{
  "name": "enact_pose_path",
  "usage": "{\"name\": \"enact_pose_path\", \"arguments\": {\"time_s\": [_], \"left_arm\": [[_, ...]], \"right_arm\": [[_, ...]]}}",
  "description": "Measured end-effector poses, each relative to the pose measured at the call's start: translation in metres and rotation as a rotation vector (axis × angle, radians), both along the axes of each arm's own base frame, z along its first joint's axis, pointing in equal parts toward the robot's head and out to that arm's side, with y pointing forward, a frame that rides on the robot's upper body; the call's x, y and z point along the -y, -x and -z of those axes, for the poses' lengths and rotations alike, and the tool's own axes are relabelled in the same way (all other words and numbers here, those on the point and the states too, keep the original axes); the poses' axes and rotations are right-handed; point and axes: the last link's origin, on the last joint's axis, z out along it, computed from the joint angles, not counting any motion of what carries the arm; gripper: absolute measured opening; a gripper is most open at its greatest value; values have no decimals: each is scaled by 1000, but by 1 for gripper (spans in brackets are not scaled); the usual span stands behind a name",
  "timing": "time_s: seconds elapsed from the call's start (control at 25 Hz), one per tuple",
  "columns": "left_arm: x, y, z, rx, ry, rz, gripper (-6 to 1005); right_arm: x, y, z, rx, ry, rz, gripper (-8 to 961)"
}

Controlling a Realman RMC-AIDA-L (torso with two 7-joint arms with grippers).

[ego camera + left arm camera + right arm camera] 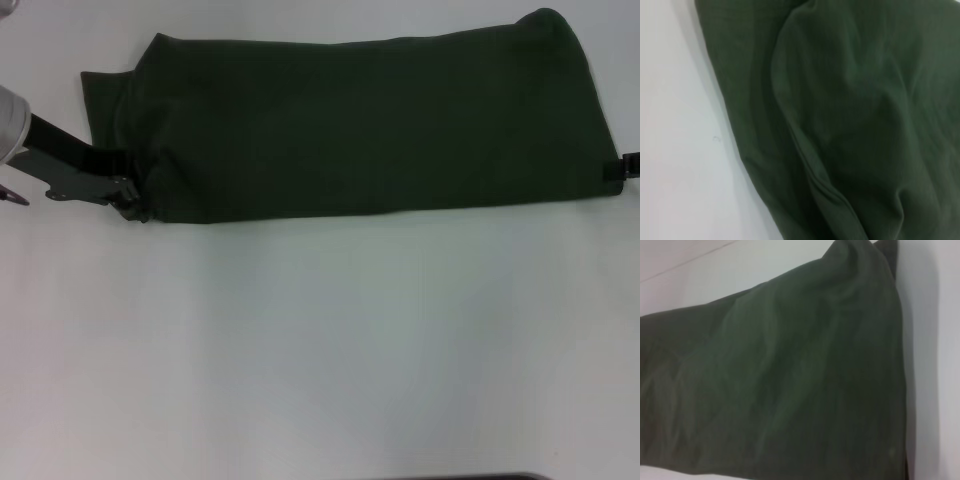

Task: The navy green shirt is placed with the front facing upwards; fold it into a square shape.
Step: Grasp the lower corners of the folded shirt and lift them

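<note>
White and bare in front, the surface (320, 350) carries the work along its far side. At the left end, the left end effector (128, 195) sits against the near left corner of the navy green shirt (370, 130); whether it pinches the cloth or stands spread, I cannot tell. At the right edge only a dark tip of the right end effector (628, 165) shows, touching the shirt's right end, its state equally hidden. The shirt lies folded into a long band, plain side up.

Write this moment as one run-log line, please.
shirt: folded into long band, plain side up | left gripper: at its left end | right gripper: at its right end | table: white
</note>
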Motion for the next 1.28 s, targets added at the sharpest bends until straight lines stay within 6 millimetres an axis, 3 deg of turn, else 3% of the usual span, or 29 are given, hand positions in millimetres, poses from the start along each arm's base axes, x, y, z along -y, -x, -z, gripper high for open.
{"name": "enact_pose_path", "arguments": {"time_s": [0.6, 1.04, 1.28], "left_arm": [[0, -1, 2, -3, 1, 3, 30], [1, 0, 2, -4, 1, 3, 30], [1, 0, 4, -2, 4, 3, 29]], "right_arm": [[-16, 7, 22, -1, -27, -11, 927], [-13, 3, 15, 12, -22, 4, 926], [-13, 3, 23, 12, -23, 0, 926]]}}
